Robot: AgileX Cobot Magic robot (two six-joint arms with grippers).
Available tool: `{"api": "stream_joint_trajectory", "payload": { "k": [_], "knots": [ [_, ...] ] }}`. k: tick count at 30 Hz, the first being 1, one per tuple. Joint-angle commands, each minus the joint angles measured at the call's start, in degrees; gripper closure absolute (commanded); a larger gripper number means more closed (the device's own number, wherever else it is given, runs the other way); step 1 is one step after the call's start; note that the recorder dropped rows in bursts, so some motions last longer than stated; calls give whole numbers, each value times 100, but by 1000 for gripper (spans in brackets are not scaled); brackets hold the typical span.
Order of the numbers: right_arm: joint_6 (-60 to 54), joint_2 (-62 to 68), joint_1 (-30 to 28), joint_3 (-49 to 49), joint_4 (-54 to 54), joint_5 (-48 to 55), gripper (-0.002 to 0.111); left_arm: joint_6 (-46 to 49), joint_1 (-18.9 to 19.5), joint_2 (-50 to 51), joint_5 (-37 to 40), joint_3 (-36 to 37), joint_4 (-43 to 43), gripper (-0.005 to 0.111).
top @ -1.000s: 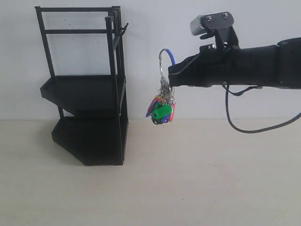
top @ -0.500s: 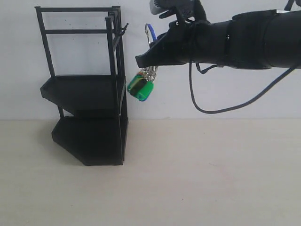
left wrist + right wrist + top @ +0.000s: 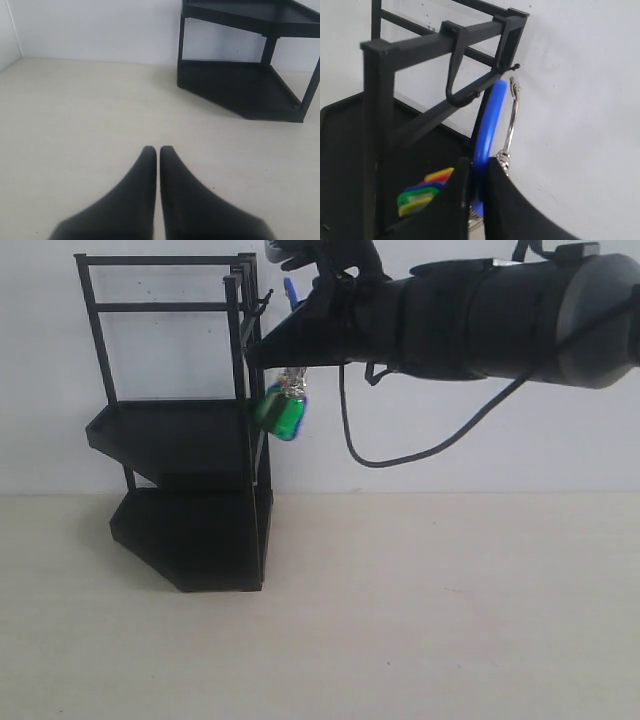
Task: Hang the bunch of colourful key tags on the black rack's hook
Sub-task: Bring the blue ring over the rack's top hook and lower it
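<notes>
The black rack [image 3: 185, 490] stands at the left against the wall; its lower tiers also show in the left wrist view [image 3: 235, 85]. My right gripper [image 3: 265, 352] [image 3: 476, 167] is shut on the large blue ring [image 3: 487, 127] of the colourful key tag bunch [image 3: 282, 412], high beside the rack's upper post. The hook [image 3: 485, 85] [image 3: 262, 306] runs just in front of the ring's top; I cannot tell whether the ring is over its tip. The tags [image 3: 420, 195] dangle below. My left gripper [image 3: 158, 150] is shut and empty, low over the table.
A pale table [image 3: 420, 620] spreads in front of a white wall [image 3: 480, 440]. The right arm and its black cable [image 3: 400, 455] stretch across the upper right. The bare metal part of the blue ring [image 3: 512, 112] shows beside the blue.
My right arm has swung up and left, carrying the bunch from mid-air beside the rack to the hook at the rack's upper post. The tags have swung towards the rack.
</notes>
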Motion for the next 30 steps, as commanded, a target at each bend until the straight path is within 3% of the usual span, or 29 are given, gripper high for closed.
{"api": "stream_joint_trajectory", "payload": {
  "k": [1, 30],
  "knots": [
    [13, 55, 128, -242, -9, -88, 109, 2, 19, 20, -64, -14, -11, 102],
    [186, 168, 321, -232, -9, 56, 109, 2, 19, 20, -64, -14, -11, 102]
  ]
}}
